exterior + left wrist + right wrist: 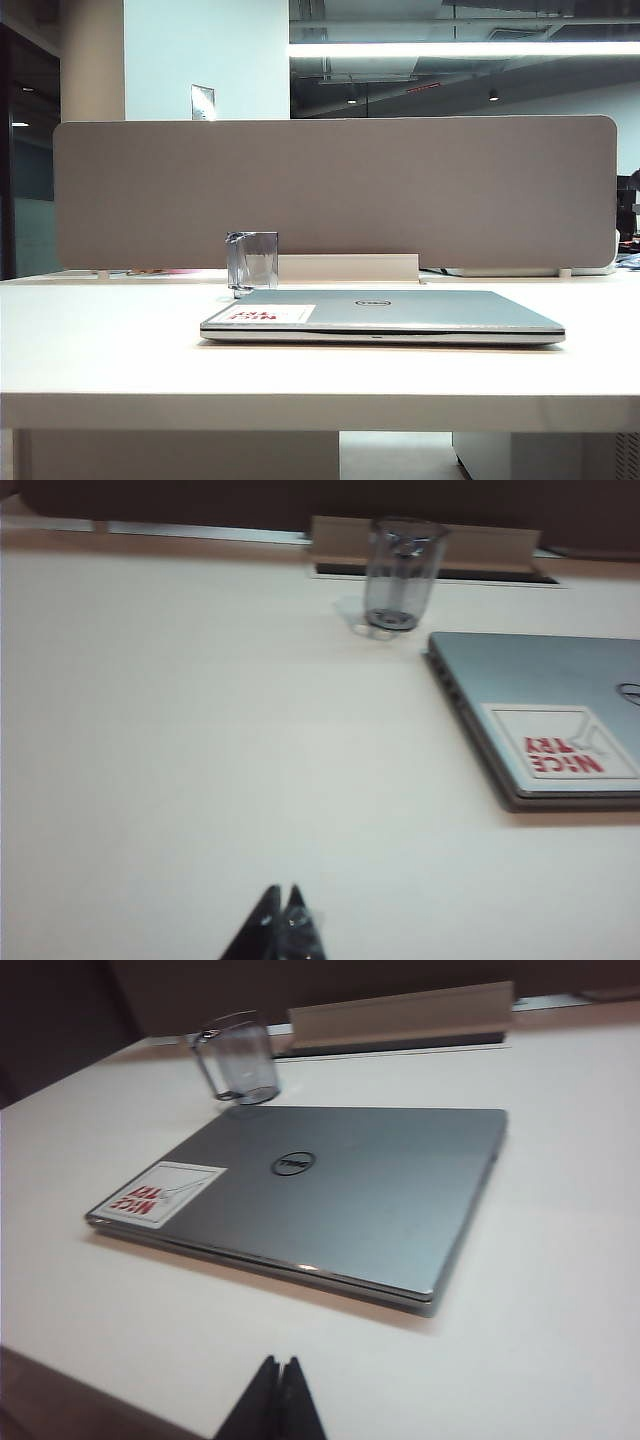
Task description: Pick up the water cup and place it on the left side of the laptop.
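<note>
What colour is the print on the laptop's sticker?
Red print on a white sticker, on the laptop lid; clearest in the left wrist view.

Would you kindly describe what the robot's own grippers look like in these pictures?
Only the tips show, and only in the wrist views. The left gripper ends in two dark, tapered, pointed fingers with a glossy sheen. The right gripper has the same black wedge-shaped fingers. No cables or markings are visible, and neither arm appears in the exterior view.

The water cup (252, 260) looked clear and glossy, the laptop (400, 308) brushed matt silver, the table (100, 340) smooth matt white.
</note>
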Tool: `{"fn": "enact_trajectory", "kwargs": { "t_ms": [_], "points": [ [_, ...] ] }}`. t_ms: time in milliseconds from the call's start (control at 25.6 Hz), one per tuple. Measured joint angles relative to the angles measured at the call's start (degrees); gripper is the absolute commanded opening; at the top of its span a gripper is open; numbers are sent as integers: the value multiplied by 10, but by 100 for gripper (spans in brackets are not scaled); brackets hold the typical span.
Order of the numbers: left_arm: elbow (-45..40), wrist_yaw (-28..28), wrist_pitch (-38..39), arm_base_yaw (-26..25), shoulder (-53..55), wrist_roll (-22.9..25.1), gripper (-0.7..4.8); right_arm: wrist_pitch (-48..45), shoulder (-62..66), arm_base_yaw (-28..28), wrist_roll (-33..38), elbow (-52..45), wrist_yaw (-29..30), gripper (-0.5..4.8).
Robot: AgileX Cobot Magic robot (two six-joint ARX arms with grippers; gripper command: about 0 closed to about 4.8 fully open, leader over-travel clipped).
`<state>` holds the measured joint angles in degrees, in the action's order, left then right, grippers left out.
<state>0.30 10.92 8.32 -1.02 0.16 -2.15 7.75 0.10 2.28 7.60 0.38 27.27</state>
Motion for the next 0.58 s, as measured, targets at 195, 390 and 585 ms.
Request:
{"fn": "enact_trajectory", "kwargs": {
  "t_ms": [195, 390, 585],
  "points": [
    [0, 104, -30, 0, 0, -8, -6, -2, 0, 0, 0, 0, 28, -1],
    [9, 145, -86, 7, 0, -69, -6, -2, 0, 0, 0, 0, 29, -1],
    [58, 145, -89, 7, 25, -78, -6, -3, 0, 0, 5, 0, 32, -1]
  ]
}}
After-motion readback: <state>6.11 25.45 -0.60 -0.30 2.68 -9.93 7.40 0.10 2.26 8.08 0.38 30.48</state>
